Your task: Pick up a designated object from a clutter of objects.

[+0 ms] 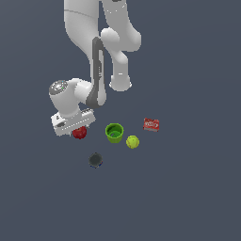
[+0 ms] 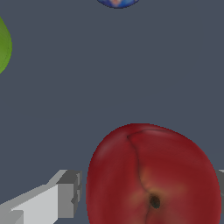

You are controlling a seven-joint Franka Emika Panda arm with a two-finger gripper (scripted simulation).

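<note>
The designated object, a shiny dark-red apple (image 1: 80, 133), lies on the dark floor at the exterior view's left end of the clutter of objects. My gripper (image 1: 77, 128) stands right over it and hides its top. The wrist view's lower right is largely filled by the apple (image 2: 153, 175), dimple facing the camera. One grey finger (image 2: 65, 194) stands beside it with a thin gap showing. The other finger (image 2: 221, 183) just shows at the apple's far side. The fingers straddle the apple and the gripper is open.
A green cup (image 1: 114, 132) stands to the exterior view's right of the apple, and its edge (image 2: 3, 46) shows in the wrist view. Beyond it are a yellow-green ball (image 1: 132, 141) and a flat red box (image 1: 151, 124). A dark grey round thing (image 1: 95, 160) lies nearer the camera.
</note>
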